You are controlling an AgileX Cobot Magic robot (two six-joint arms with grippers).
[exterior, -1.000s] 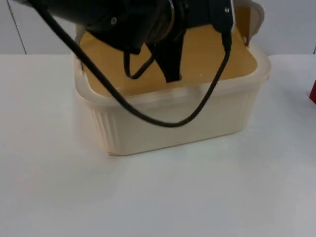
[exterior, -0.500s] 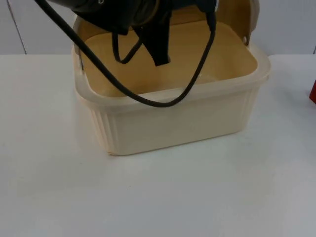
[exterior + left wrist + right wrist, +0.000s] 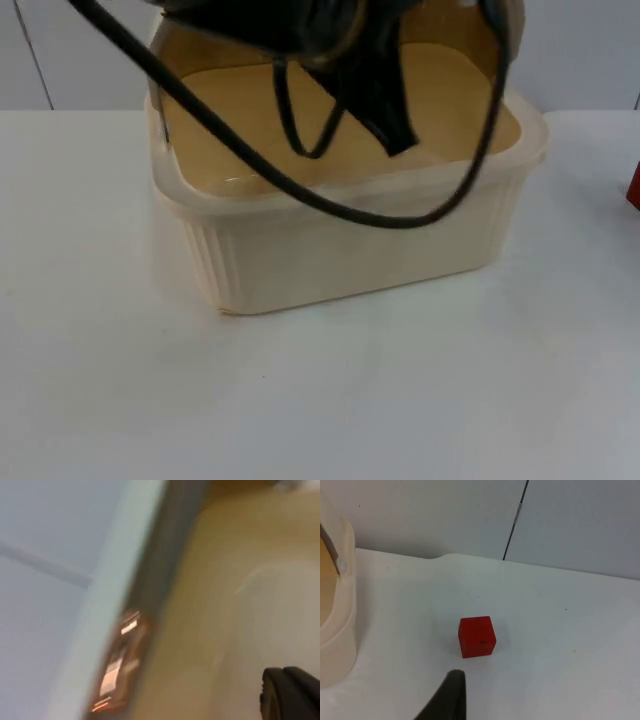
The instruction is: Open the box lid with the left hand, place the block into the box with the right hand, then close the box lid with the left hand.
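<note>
A cream plastic box stands at the table's far middle. Its tan-lined lid is tilted up at the back, and the tan inside lies bare. My left gripper hangs over the box's opening, one black finger pointing down into it. The blurred left wrist view shows the tan lining and a cream rim close by. A red block lies on the white table to the right of the box, at the top view's right edge. My right gripper's fingertip waits high above the table.
The grey partition wall runs behind the table. The box's rounded corner is close to the block's left. Open white table spreads in front of the box.
The lid has stayed tilted up at the back. My left arm swung over the opening, its finger moving right. The block has not moved.
</note>
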